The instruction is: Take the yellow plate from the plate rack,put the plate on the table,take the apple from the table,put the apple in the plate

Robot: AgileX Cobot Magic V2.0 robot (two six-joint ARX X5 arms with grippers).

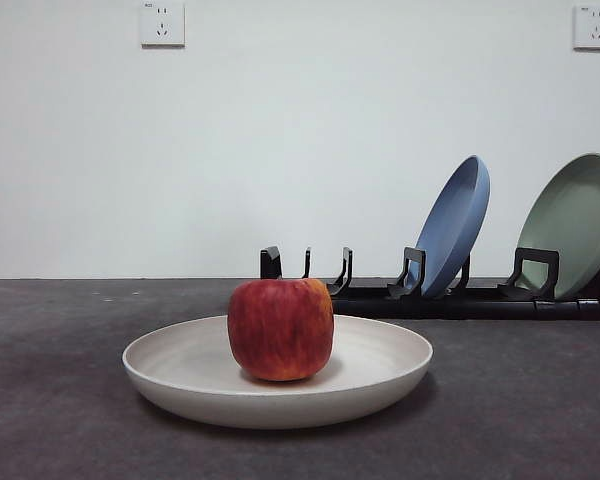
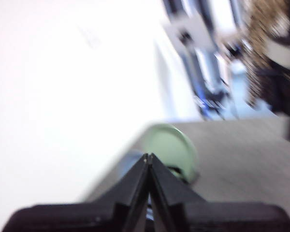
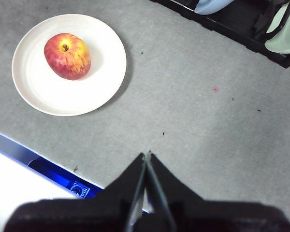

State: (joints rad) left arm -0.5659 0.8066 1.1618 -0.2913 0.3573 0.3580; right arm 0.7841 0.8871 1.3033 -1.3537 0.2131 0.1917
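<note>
Sitting upright in middle of yellow plate [image 1: 380, 375], apple [image 1: 280, 329] looks delivered; plate lies flat on table [image 1: 60, 420], in front of plate rack [image 1: 460, 300], well apart from it. Rack holds blue plate [image 1: 458, 222] and pale green plate [image 1: 576, 220]. Task judged complete, nothing left. Left gripper [image 2: 148, 157] jaws pressed together, empty, raised high above table. Right gripper [image 3: 147, 154] jaws likewise together, empty, high above table, well apart from plate. No readable labels or writing.

The red apple [image 1: 280, 329] sits upright in the cream yellow plate [image 1: 380, 375], flat on the table [image 1: 520, 400] before the plate rack [image 1: 460, 300]
</note>
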